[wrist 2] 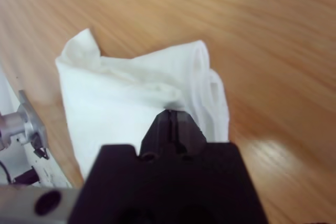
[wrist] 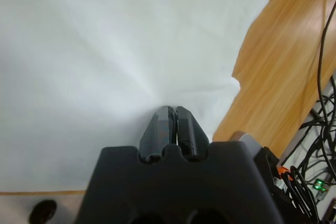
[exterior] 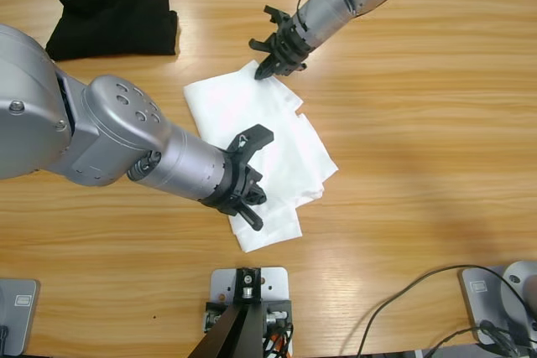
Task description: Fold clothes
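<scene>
Pincers (exterior: 250,194) (exterior: 270,69) pinch opposite T-shirt (exterior: 260,136) edges; bare table (exterior: 419,123) beside

Overhead cam sits fixed above the table (exterior: 436,123), looking straight down, far enough to get the whole top. Left wrist cam looks along its jaws, right up close on the white T-shirt (wrist: 105,66). Right wrist cam is tilted down, bit further back. All 3 views share that shirt + the wood around it.
</scene>
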`<state>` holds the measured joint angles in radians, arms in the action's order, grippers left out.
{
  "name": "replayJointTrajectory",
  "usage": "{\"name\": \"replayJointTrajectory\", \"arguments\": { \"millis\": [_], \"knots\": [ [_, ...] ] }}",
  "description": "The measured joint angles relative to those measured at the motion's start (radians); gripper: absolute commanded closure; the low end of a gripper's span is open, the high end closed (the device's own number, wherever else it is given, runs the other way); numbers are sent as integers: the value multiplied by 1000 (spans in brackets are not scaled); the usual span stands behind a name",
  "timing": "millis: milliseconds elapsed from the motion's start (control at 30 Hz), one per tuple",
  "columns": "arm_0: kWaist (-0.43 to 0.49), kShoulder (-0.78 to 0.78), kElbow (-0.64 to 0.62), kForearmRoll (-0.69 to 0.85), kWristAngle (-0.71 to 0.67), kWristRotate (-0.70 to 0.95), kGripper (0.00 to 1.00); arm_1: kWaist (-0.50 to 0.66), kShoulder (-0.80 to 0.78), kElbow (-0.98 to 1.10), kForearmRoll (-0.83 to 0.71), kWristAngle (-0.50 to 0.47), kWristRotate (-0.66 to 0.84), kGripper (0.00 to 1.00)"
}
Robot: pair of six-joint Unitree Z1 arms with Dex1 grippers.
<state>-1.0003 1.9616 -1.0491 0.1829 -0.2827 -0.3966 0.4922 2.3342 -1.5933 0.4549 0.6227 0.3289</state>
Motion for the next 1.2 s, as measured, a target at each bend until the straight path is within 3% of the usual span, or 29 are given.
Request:
{"name": "replayJointTrajectory", "arguments": {
  "millis": [167,200,233,267,300,333,367,400,567,667,767,867,1000,1200],
  "knots": [
    [3,-3,1,-1,-1,-1,1000,-5,4,-17,0,-18,7,1000],
    [5,-11,5,-1,-1,-1,1000,-14,2,-17,0,-23,7,819],
    [6,-25,10,-1,-1,-1,901,-29,-3,-17,0,-33,7,351],
    [7,-52,18,0,-1,-1,646,-47,-12,-17,0,-48,5,63],
    [7,-84,26,6,-1,-1,601,-71,-29,-17,0,-62,-2,1],
    [9,-123,33,17,-1,-1,382,-97,-54,-17,2,-78,-13,0],
    [13,-164,37,34,0,-1,75,-118,-89,-18,9,-99,-27,0],
    [19,-207,38,57,6,-1,11,-135,-123,-18,24,-120,-47,0],
    [91,-368,31,157,47,7,0,-152,-328,-17,180,-217,-155,0],
    [147,-381,11,223,47,37,0,-142,-458,-11,372,-232,-266,0],
    [185,-366,-75,337,47,171,0,-137,-595,46,508,-265,-334,0],
    [193,-282,-224,488,47,383,0,-136,-735,161,555,-347,-349,0],
    [195,-135,-369,599,66,691,0,-136,-911,325,541,-387,-340,0],
    [195,19,-466,649,220,825,0,-135,-1116,481,523,-389,-294,0]
  ]
}}
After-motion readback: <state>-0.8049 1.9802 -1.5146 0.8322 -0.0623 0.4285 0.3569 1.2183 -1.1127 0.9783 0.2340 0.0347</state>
